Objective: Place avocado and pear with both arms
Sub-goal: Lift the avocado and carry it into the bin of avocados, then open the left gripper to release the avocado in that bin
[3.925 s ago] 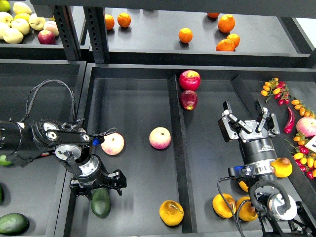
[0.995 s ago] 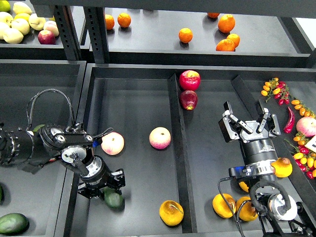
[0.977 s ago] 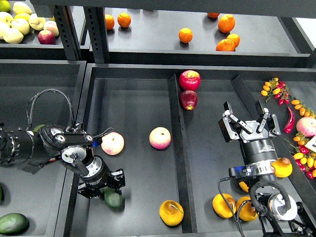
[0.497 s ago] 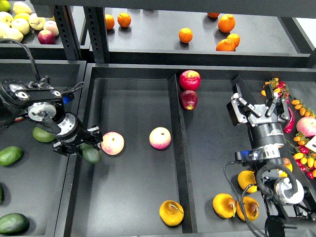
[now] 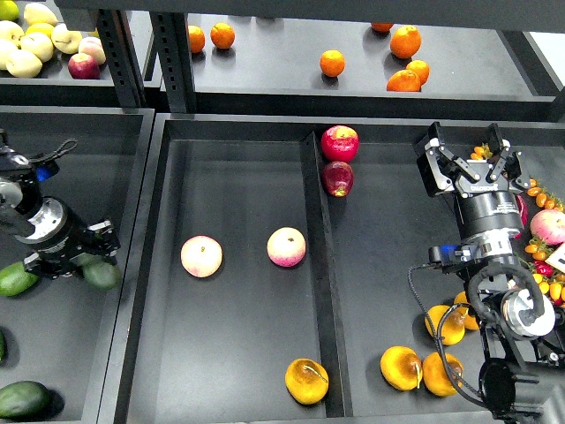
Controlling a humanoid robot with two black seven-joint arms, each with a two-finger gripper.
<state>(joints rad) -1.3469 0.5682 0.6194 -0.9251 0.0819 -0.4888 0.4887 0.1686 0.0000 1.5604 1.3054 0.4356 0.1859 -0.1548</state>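
My left gripper [image 5: 75, 258] is over the left bin [image 5: 79, 353], shut on the dark green avocado [image 5: 100, 275], which sticks out below its fingers. A golden-yellow pear [image 5: 306, 381] with a brown blotch lies at the front of the middle tray, beside the divider [image 5: 320, 283]. Similar yellow pears [image 5: 400, 367] lie in the right compartment near my right arm. My right gripper [image 5: 468, 168] is open and empty, high over the right compartment and far from the pears.
Two pink-and-yellow peaches [image 5: 201, 256] [image 5: 286, 246] lie mid-tray. Two red apples [image 5: 339, 142] sit at the divider's far end. Lighter green avocados [image 5: 16, 279] [image 5: 22, 399] lie in the left bin. Oranges [image 5: 332, 63] are on the back shelf. Chillies [image 5: 516, 215] are at the right.
My left arm has carried the avocado left, out of the middle tray and over the left bin. My right gripper has moved farther back and slightly right, still open.
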